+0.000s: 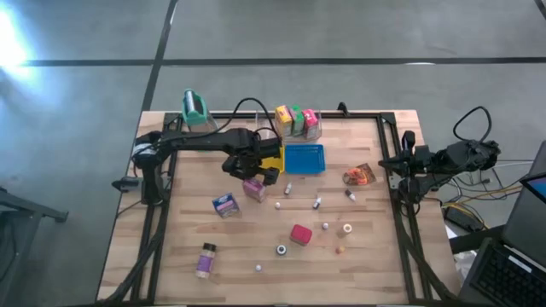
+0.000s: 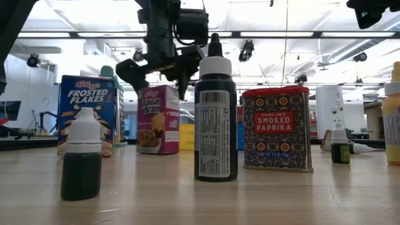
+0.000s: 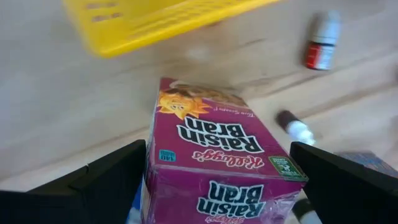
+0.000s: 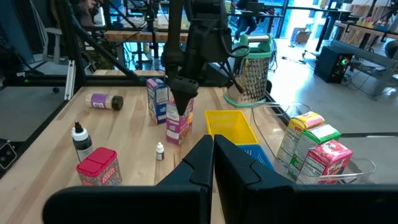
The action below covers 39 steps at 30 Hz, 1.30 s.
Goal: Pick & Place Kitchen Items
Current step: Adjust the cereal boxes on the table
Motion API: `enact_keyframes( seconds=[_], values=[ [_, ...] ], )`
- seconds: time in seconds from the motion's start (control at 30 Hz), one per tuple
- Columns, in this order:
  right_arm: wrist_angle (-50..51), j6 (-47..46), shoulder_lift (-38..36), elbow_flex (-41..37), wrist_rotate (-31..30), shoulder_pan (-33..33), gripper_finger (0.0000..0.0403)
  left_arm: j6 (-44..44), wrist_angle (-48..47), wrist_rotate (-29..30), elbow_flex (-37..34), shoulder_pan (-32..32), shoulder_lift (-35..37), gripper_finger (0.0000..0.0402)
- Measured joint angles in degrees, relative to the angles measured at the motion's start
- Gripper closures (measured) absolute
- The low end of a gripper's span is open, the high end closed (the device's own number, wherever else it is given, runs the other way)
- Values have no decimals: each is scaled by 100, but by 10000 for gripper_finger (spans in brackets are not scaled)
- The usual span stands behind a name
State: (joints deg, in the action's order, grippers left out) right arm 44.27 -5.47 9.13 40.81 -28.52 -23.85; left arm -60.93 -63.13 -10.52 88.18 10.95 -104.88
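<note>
A pale wooden surface [image 1: 188, 247] stands in a large workshop with a grey floor, framed by dark rails and scattered with small kitchen goods.

The thing being reached for is the Raisin Bran carton [image 3: 217, 158], a purple box standing upright near the middle of the surface, just in front of the yellow tray [image 1: 275, 161]. The left end effector [image 1: 253, 173] hangs directly over it, released and spread wide, with one finger [image 3: 93, 180] on each side of the carton's top and clear of its faces. In my judgement this is the approach step of a pick: the fingers straddle the box but have not closed on it.

Next to the carton stands a Frosted Flakes carton [image 1: 225, 205], and beyond the yellow tray lies the blue tray [image 1: 304, 159]. A clear bin [image 4: 364, 167] at the far edge holds yellow, green and pink cartons. Small dropper bottles, a red paprika tin [image 1: 300, 234], an orange pouch [image 1: 359, 176] and a spice jar [image 1: 206, 258] lie well apart across the rest of the surface.

The right end effector [image 4: 213, 149] is clenched and empty, parked off the right edge.

The next move probably calls for a short descent so the fingers reach well down the carton's sides, then a squeeze gentle enough not to crush thin card, and a straight lift clear of the neighbouring Frosted Flakes carton.
</note>
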Motion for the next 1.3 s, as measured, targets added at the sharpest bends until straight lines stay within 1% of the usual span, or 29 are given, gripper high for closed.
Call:
enact_keyframes(
  seconds=[0.07, 0.13, 0.2, 0.23, 0.27, 0.3, 0.33, 0.37, 0.4, 0.43, 0.5, 0.53, 0.57, 0.6, 0.63, 0.67, 0.73, 0.77, 0.87, 0.93, 1.0, 1.1, 1.3],
  values=[
    [0, 3, 0, 1, 1, 1, 394, 165, 110, -25, 0, -28, 0, 2],
    [0, -6, 0, 1, 1, -1, 394, 310, 133, 79, 9, -44, 0, 2],
    [0, 0, 0, 1, 1, 1, 394, -136, 7, 133, 2, -54, 0, 2],
    [0, 2, 0, 1, 1, 1, 394, 29, 32, -60, -57, -52, 2, 2],
    [0, 2, 0, 1, 1, 1, 394, 645, 139, -367, -88, -60, 2, 2],
    [0, 0, 0, 1, 1, 1, 394, 1323, 364, -513, -89, -92, 0, 2],
    [0, -2, 0, -1, 1, 1, 394, 1537, 475, -421, -73, -130, -4, 2],
    [0, -1, 0, 0, 1, 0, 394, 1203, 325, -161, -63, -150, -4, 2],
    [0, 2, 0, 0, 1, 1, 394, 626, 77, 106, -72, -167, 11, 2],
    [0, 2, 0, 0, 0, 1, 394, 520, -43, 69, -93, -140, 22, 2],
    [0, -4, 0, -1, 1, 0, 394, 1253, 386, -359, -43, -87, 17, 2],
    [1, 1, 0, 0, 1, -1, 394, 1153, 377, -317, 34, -87, 1, 2],
    [0, 3, 0, 1, 0, 1, 394, 865, 191, -182, 40, -106, -7, 2],
    [0, 4, 0, -1, -1, 1, 394, 926, 70, -240, 22, -112, 6, 2],
    [0, 2, 0, -1, -1, -1, 394, 1260, 238, -332, 11, -120, 13, 2],
    [0, 0, 0, 1, 1, -1, 394, 1299, 430, -348, 49, -137, 11, 2],
    [0, 4, 0, 1, 1, 0, 394, 755, 180, -149, 73, -152, 4, 2],
    [0, 2, 0, 1, -1, 1, 394, 727, 131, -134, 64, -144, 19, 2],
    [0, 2, 0, -1, 1, -1, 394, 278, 38, 4, 157, -136, 24, 2],
    [0, 4, 0, -1, 0, 1, 394, 377, 42, -3, 194, -144, 24, 2],
    [0, 3, 2, 1, 1, -1, 394, 251, -6, 167, 213, -146, 24, 2],
    [0, 4, -2, 0, 1, 1, 394, 135, -6, -9, 252, -175, 24, 2],
    [0, -1, -2, -1, 1, 1, 394, 264, -120, 226, 264, -158, 47, 2]
  ],
)
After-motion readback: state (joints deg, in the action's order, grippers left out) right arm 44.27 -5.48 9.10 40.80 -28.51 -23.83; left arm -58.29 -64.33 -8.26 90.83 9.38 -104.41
